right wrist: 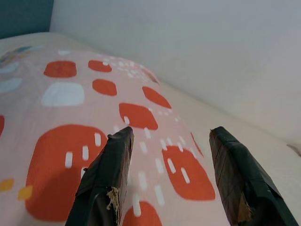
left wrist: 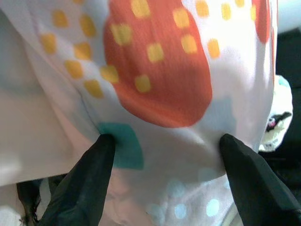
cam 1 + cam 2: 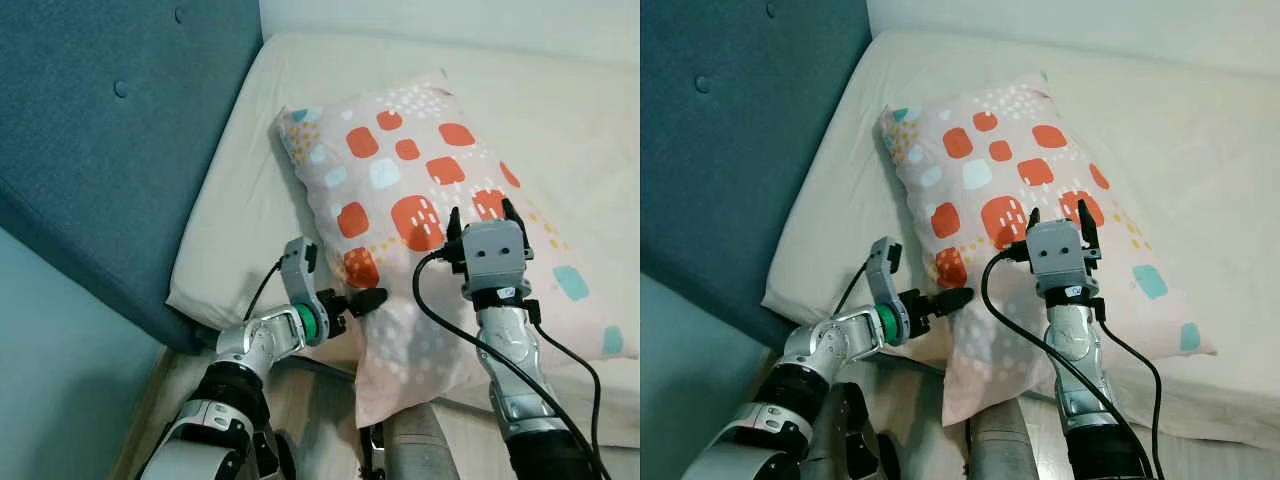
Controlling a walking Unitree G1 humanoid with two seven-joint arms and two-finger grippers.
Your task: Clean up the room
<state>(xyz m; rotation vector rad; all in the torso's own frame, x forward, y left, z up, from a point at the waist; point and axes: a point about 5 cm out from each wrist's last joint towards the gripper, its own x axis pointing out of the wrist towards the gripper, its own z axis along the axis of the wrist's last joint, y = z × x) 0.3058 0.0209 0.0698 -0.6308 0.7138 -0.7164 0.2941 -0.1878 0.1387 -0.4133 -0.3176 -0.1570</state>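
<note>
On the bed [image 3: 250, 190], beside the blue headboard [image 3: 110, 150], lies the patterned pillow [image 3: 400, 190]; the left gripper [image 3: 362, 300] presses spread fingers against its near edge, while the right gripper [image 3: 482, 218] hovers above, fingers wide

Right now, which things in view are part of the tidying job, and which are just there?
In the job:
- pillow, patterned, lying on the mattress
- left gripper, open, fingers against the pillow's near edge
- right gripper, open, over the pillow's top

Just there:
- mattress
- blue headboard
- wall
</note>
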